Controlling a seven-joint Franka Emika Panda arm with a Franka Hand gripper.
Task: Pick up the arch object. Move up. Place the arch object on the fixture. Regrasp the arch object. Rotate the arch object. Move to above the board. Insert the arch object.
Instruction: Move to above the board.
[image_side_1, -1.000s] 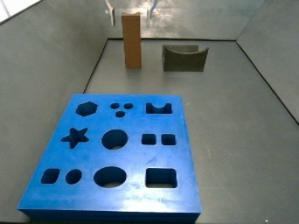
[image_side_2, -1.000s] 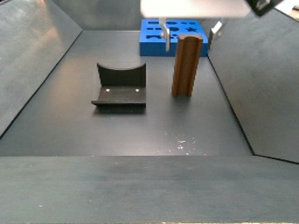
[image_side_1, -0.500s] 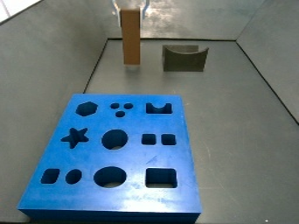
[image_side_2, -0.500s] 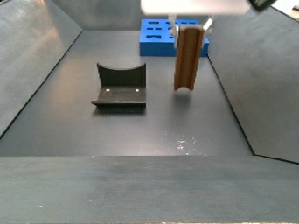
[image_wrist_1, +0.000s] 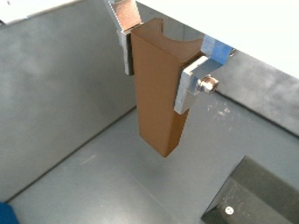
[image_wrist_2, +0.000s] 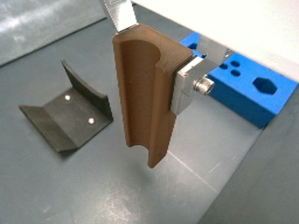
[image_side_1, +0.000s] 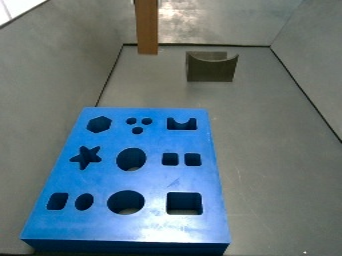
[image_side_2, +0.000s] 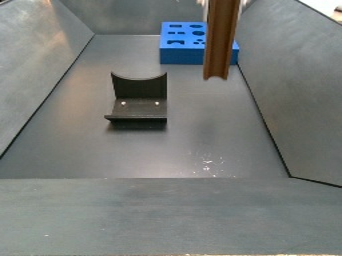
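Observation:
My gripper is shut on the arch object, a long orange-brown bar hanging upright with its curved notch at the upper end between the silver fingers. In both side views the arch object hangs clear above the floor, and the gripper itself is cut off by the frame's upper edge. In a wrist view the gripper holds the arch object near the fixture. The dark notched fixture stands on the floor beside it. The blue board lies apart.
Grey walls enclose the floor on both sides. The board shows behind the gripper in a wrist view, with its star, hexagon and round cut-outs visible in a side view.
The arch object has risen off the floor in the gripper, which has gone up out of both side views. The fixture and board have not moved.

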